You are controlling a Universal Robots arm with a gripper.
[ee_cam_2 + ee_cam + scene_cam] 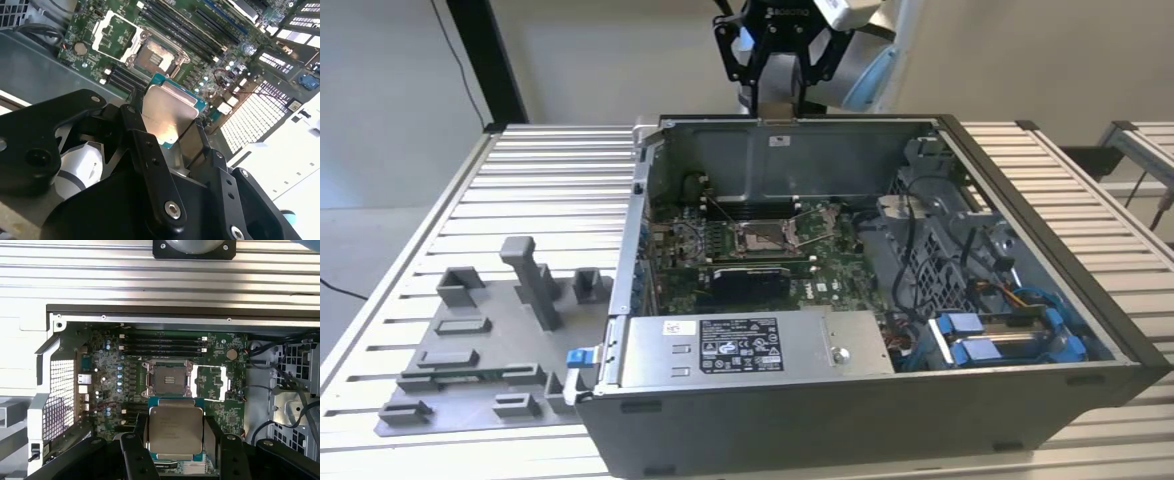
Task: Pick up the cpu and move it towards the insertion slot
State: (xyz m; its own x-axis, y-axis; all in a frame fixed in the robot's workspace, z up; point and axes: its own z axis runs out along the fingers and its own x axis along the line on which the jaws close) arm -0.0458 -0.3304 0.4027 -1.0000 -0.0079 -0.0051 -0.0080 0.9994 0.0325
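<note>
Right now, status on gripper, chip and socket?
Black gripper shut on flat silvery square cpu. Held above board, short of the open metal-framed insertion slot. Nothing between them.

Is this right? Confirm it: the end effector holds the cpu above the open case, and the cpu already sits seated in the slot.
Not quite. The end effector does hold the cpu above the open case, but the cpu is not seated: both wrist views show the slot bare, its brownish centre exposed, with the cpu apart from it between the fingers.
</note>
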